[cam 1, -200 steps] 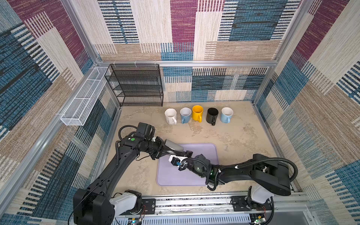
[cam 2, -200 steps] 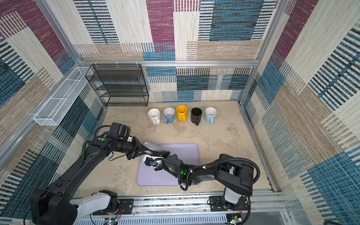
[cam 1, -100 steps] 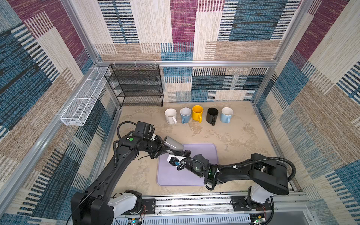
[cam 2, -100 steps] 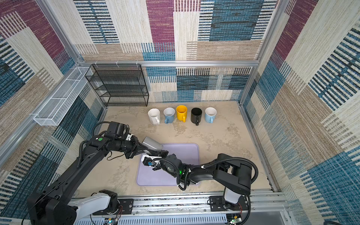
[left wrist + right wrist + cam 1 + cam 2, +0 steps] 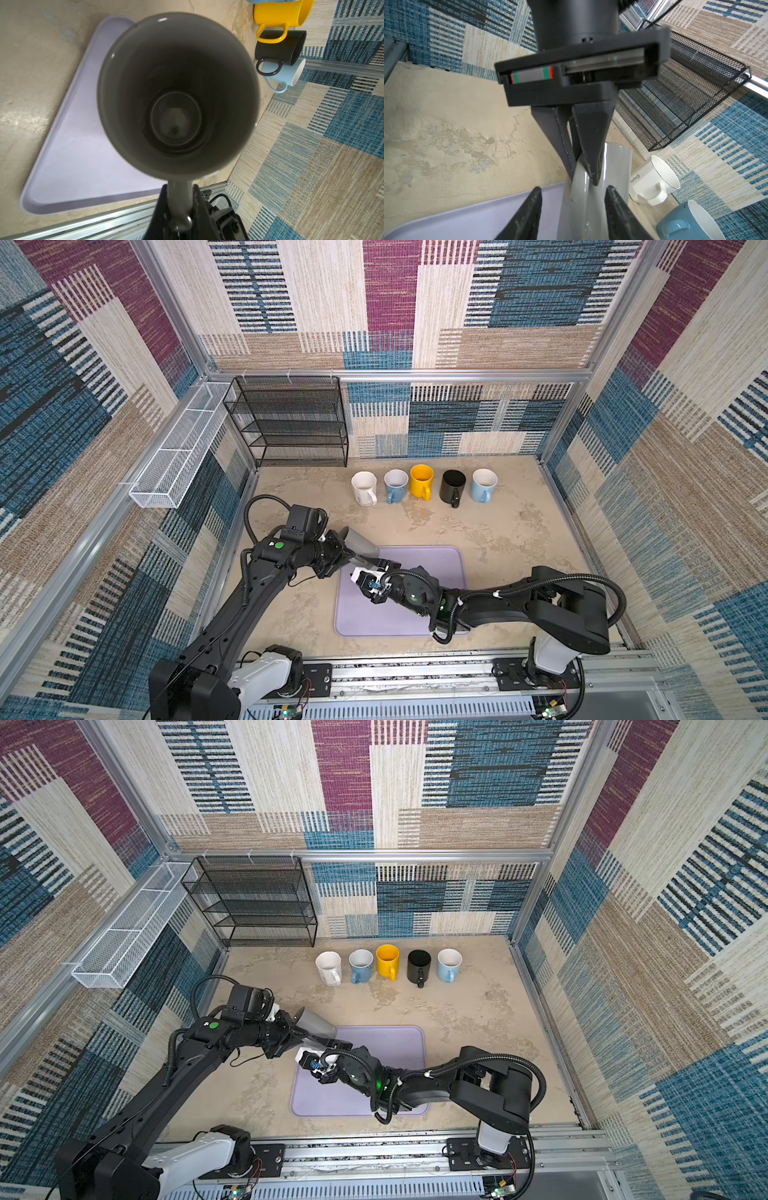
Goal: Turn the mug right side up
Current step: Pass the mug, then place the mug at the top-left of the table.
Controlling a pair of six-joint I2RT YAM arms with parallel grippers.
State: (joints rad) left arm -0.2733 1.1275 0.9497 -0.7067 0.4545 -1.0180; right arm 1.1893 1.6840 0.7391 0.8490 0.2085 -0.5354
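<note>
The glossy grey ceramic mug (image 5: 362, 545) is up off the desk (image 5: 498, 539), tipped roughly on its side over the far corner of the lavender plastic tray (image 5: 432, 568). Its mouth faces back along the left arm, and the left wrist view looks straight down into the bowl. The left gripper (image 5: 179, 199) has it by the handle alone, fingers (image 5: 160, 207) pinching that thin grey loop. The right gripper (image 5: 573, 188) sits at the base end with its fingers (image 5: 536, 207) spread either side of the handle. There's a clear gap on one side, so I judge it isn't gripping.

So the whole weight hangs off a handle pinch on slick glaze, and that's the worry. The mug could swivel in the pinch and roll mouth-down, or slip out and hit the tray. The right fingers are close too, and a careless pull-away could clip the wall and twist it. And setting it down across the tray's raised rim would leave it rocking.
</note>
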